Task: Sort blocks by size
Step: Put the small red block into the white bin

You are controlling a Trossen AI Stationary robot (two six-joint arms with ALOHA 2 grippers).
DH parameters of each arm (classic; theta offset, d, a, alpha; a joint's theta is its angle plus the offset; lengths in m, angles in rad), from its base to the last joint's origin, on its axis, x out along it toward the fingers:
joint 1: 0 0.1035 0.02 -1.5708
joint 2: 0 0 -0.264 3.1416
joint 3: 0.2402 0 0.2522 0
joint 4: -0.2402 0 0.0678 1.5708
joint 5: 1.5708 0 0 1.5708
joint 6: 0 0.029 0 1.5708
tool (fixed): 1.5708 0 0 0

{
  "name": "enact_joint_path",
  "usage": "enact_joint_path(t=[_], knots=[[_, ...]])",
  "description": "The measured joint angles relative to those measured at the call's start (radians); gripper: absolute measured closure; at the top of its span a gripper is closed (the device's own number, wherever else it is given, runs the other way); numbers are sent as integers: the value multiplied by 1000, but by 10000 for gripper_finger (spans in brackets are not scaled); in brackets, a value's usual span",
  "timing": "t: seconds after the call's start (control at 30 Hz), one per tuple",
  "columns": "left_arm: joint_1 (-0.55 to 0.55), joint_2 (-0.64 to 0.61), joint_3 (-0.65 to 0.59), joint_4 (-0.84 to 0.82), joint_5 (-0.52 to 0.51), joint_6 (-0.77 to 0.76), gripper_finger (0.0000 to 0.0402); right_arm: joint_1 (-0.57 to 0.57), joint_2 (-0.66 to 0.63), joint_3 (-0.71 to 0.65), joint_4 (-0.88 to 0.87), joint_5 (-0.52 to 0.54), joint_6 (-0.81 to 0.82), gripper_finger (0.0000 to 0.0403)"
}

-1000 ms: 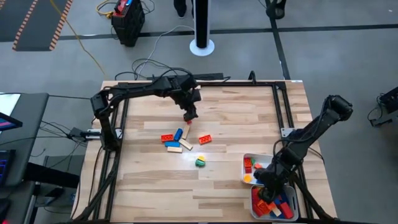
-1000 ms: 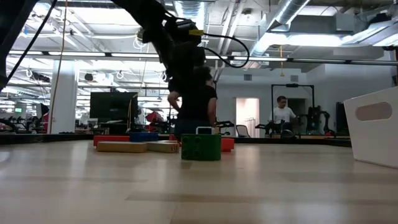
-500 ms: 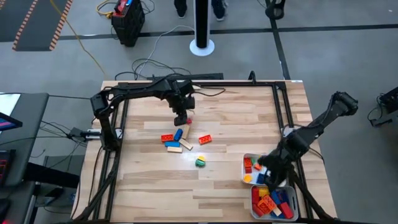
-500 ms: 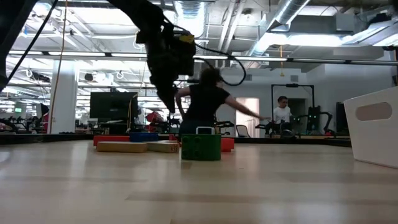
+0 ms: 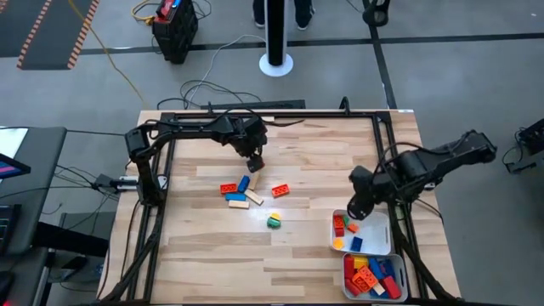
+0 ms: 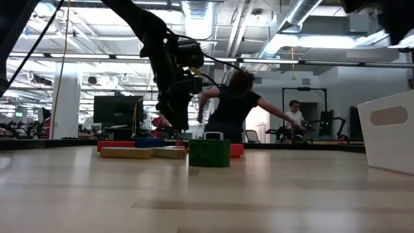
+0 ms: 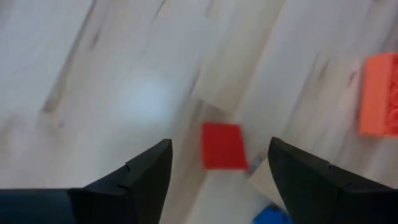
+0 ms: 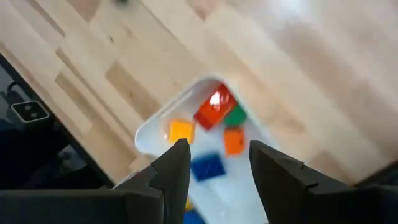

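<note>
Several blocks lie flat on the table's middle: a red brick (image 5: pixel 228 189), blue ones (image 5: pixel 243 183), tan wooden ones (image 5: pixel 254 197), an orange-red brick (image 5: pixel 280 189) and a green-and-yellow block (image 5: pixel 274 222), which also shows in the low view (image 6: pixel 208 153). My left gripper (image 5: pixel 254 161) hovers open just beyond this cluster, over a small red block (image 7: pixel 222 146) that lies on the wood and shows between its fingers. My right gripper (image 5: pixel 357 208) is open and empty above the far white tray (image 5: pixel 381 246), which holds several coloured blocks (image 8: pixel 214 109).
A second white tray (image 5: pixel 404 285) full of red, orange and blue blocks stands nearer the table's near right corner. The tray wall (image 6: pixel 388 139) shows at the right in the low view. A black frame (image 5: pixel 387 144) edges the table. People move in the room behind.
My right gripper has swung from over the near tray toward the table's far edge and now hangs over the far tray's far left corner. My left gripper has shifted slightly toward the left edge above the block cluster. The blocks have stayed in place.
</note>
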Motion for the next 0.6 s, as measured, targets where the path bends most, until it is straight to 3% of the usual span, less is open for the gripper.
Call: enact_joint_path(t=[0.3, 0.47, 0.6], knots=[[-34, 50, -22, 56, 34, -7, 95, -133, 8, 18, 106, 36, -255, 212], [-51, 69, -21, 58, -90, 23, 94, -148, 7, 18, 129, 36, -294, 212], [-50, 78, -20, 59, -101, 52, 107, -146, 7, 18, 131, 36, -301, 212]])
